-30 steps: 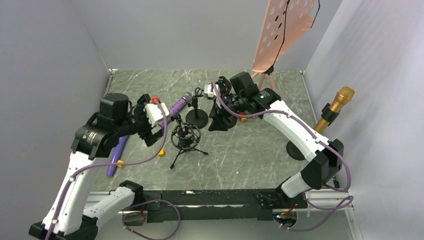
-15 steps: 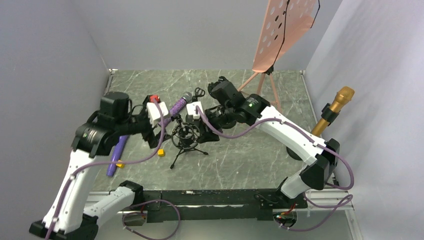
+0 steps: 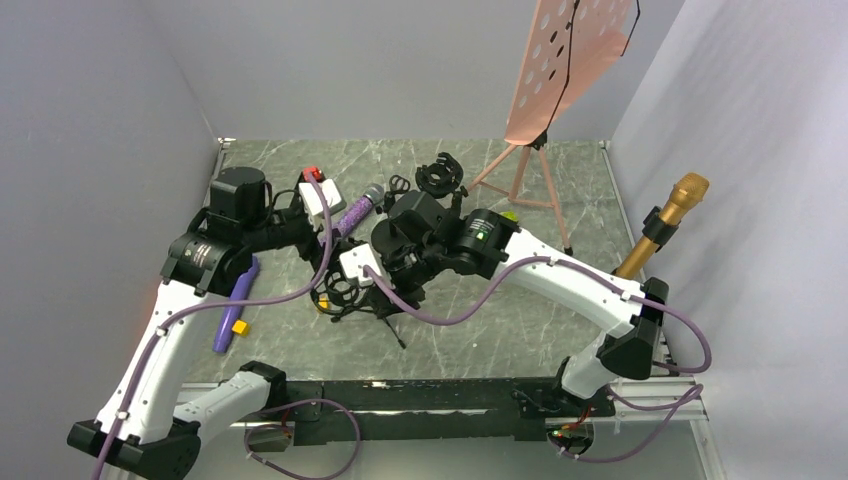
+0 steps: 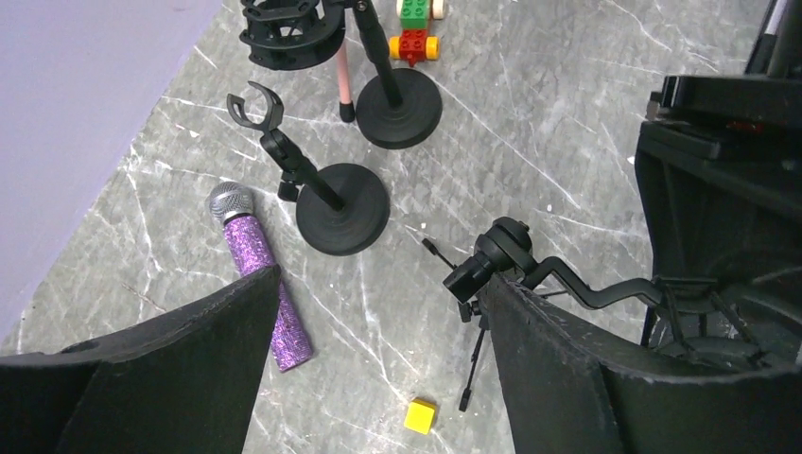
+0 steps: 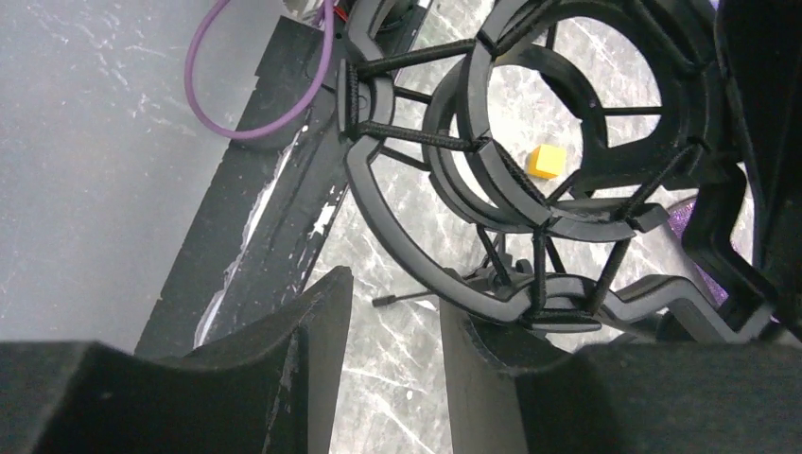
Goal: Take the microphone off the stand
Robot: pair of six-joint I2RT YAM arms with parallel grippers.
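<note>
A purple glitter microphone (image 4: 257, 274) (image 3: 358, 210) lies flat on the marble table beside an empty clip stand (image 4: 340, 208). My left gripper (image 4: 383, 284) (image 3: 333, 222) hangs open above the table, its left finger over the microphone's tail end, holding nothing. A black shock-mount tripod stand (image 3: 345, 290) (image 5: 558, 219) has an empty ring. My right gripper (image 5: 392, 298) (image 3: 340, 285) is partly closed beside it, the ring's lower rim resting by the right finger (image 5: 492, 378). A gold microphone (image 3: 668, 215) stands upright in a holder by the right wall.
A second shock-mount stand on a round base (image 4: 397, 104) and a toy brick car (image 4: 413, 28) sit at the back. An orange music stand (image 3: 565, 70) rises at the rear right. A yellow cube (image 4: 421, 414) lies below my left gripper; a purple object (image 3: 235, 305) lies far left.
My right arm swung left and toward the front onto the tripod shock mount, its jaws narrowing; the tripod shifted and tilted. My left gripper drew back toward the rear right.
</note>
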